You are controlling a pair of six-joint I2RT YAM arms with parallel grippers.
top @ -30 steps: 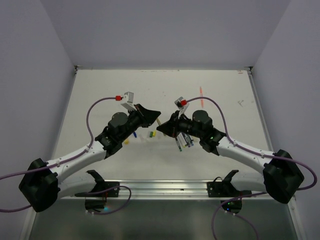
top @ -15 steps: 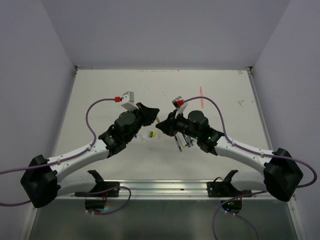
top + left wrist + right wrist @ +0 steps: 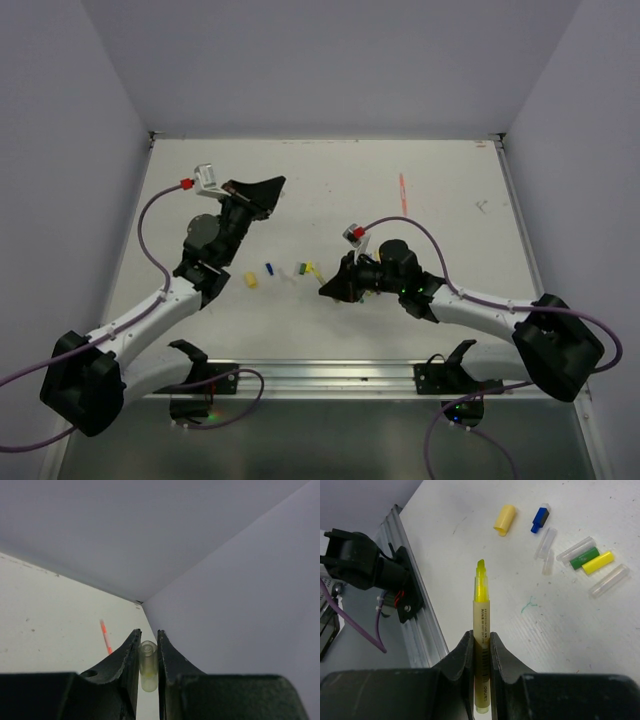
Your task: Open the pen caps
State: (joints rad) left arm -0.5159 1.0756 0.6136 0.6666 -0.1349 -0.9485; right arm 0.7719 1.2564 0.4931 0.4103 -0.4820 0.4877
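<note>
Left wrist, left hand (image 3: 148, 640) pinching cap (image 3: 148, 667), right hand (image 3: 481, 635) gripping highlighter (image 3: 481, 605)

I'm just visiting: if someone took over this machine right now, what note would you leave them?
Left end effector: shut on a translucent cap, over the far left part of the table.
Right end effector: shut on the yellow highlighter, tip bare.
Done: that highlighter is open; yellow cap, blue cap and green cap lie loose.
Left: set both down; the orange-red pen far back, cap state unclear.
</note>
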